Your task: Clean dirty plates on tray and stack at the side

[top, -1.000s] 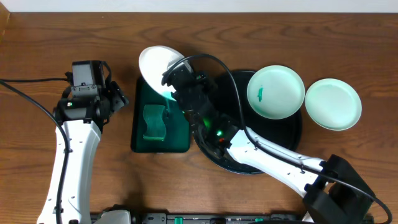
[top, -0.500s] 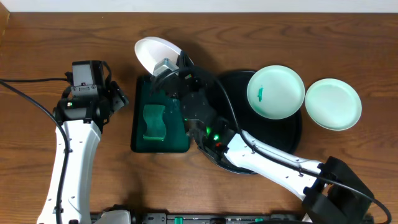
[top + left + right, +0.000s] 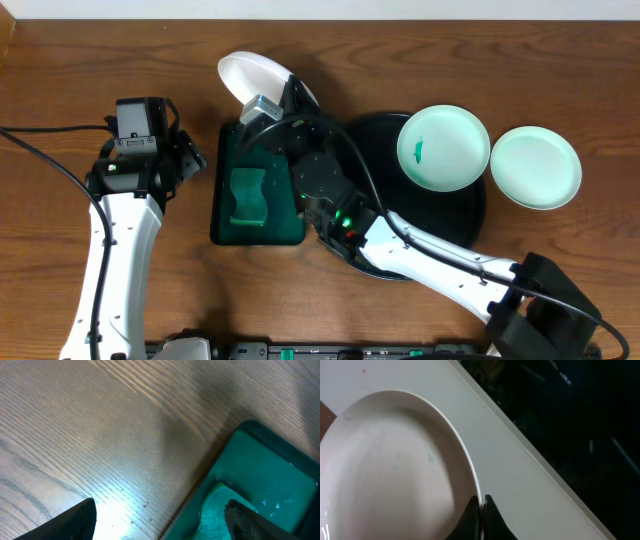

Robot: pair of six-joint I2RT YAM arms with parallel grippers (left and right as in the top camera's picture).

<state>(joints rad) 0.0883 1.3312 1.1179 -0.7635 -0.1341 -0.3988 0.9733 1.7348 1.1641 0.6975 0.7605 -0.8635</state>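
Note:
My right gripper [image 3: 288, 97] is shut on the rim of a white plate [image 3: 250, 80] and holds it tilted above the far end of the green tray. In the right wrist view the fingers [image 3: 481, 510] pinch that plate's edge [image 3: 395, 465]. A pale-mint plate with a green smear [image 3: 443, 147] lies on the black tray [image 3: 470, 215]. Another pale-mint plate [image 3: 536, 166] lies on the table right of the black tray. My left gripper [image 3: 190, 152] is open and empty left of the green tray; its fingers [image 3: 160, 522] are above the bare table.
A rectangular dark green tray [image 3: 225, 215] holds a green sponge [image 3: 247, 196]; both show in the left wrist view, the tray [image 3: 270, 470] and the sponge [image 3: 215, 515]. The right arm spans the black tray's left half. Bare wooden table [image 3: 560, 260] lies around.
The right gripper has carried the white plate a little left and away from the black tray, over the green tray's far end. The left arm has not moved.

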